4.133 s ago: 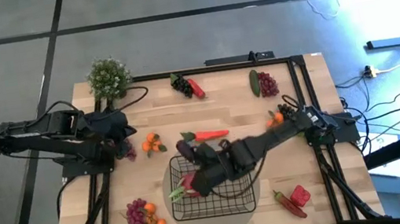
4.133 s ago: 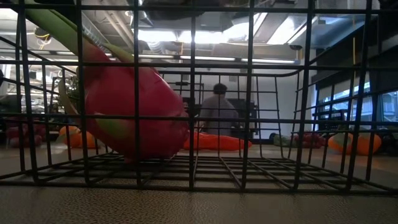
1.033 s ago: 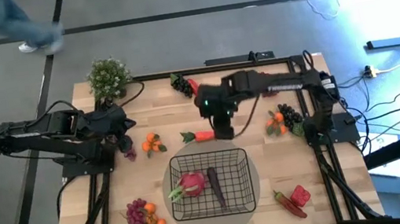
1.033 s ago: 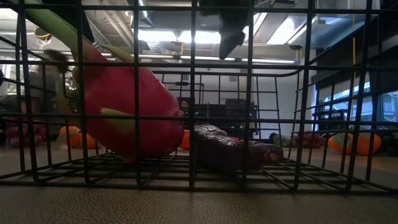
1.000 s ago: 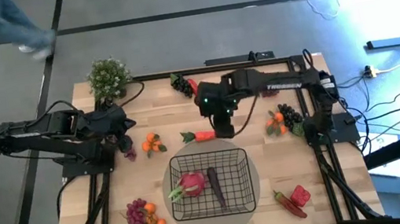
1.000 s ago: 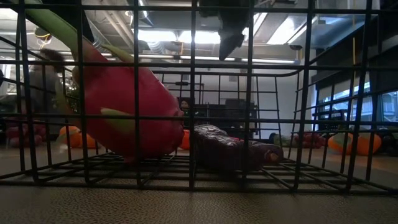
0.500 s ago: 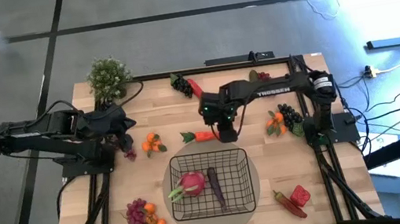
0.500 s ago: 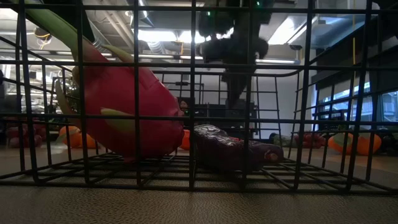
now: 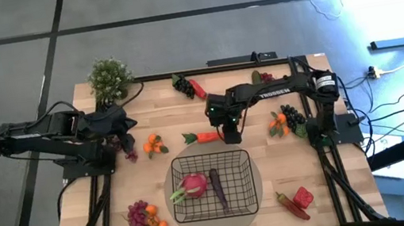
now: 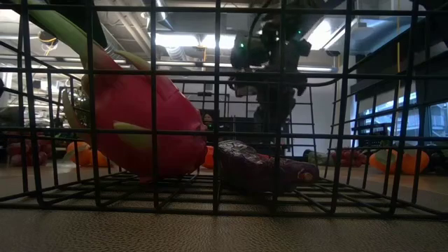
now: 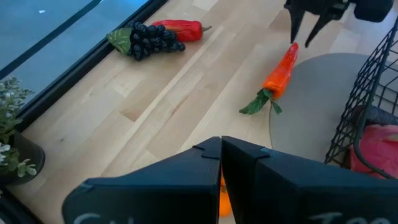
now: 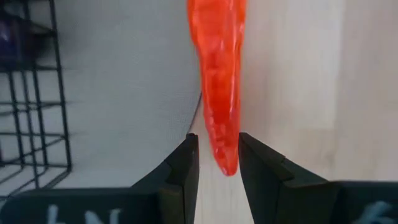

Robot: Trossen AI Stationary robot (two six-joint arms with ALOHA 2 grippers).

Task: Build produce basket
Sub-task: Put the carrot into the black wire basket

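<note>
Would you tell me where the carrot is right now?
In the high view the carrot lies mid-table, just beyond the basket, its tip between the right gripper's open fingers.

A robotics lab: framed wooden table [image 9: 162, 111] on grey concrete floor, trailing cables [image 9: 393, 104], open-ceiling strip lights [image 10: 189, 40]

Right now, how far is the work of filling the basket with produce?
Still under way: the basket holds a pink radish and a dark eggplant. In hand: the right tool is down at the carrot, its open fingers on either side of the tip, not closed on it yet. Left: the carrot, the oranges, grape bunches, peppers and cucumber still lie on the table. The left tool waits shut at the left edge.
</note>
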